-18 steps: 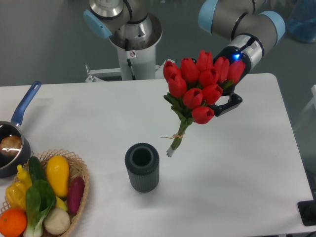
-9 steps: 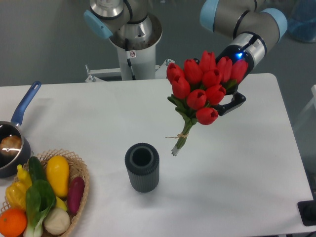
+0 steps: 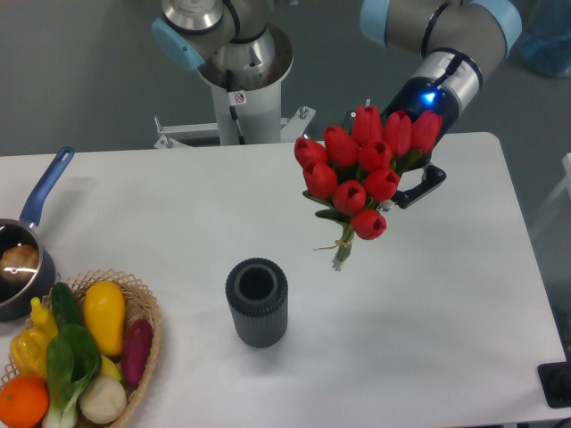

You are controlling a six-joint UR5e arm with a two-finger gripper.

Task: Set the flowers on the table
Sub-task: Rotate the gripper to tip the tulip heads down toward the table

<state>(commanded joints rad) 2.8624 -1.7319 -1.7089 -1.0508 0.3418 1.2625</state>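
White and smooth, the table fills most of the frame. Right of centre, the flowers hang above it, red heads up, tied stems pointing down-left, not touching the surface. The gripper is clamped on the bunch from behind. A dark ribbed vase stands lower centre; a basket of vegetables sits lower left.

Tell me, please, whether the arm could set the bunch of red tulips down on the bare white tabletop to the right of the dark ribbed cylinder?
Probably yes. The end effector holds the bunch of red tulips above the white tabletop, and nothing stands there.
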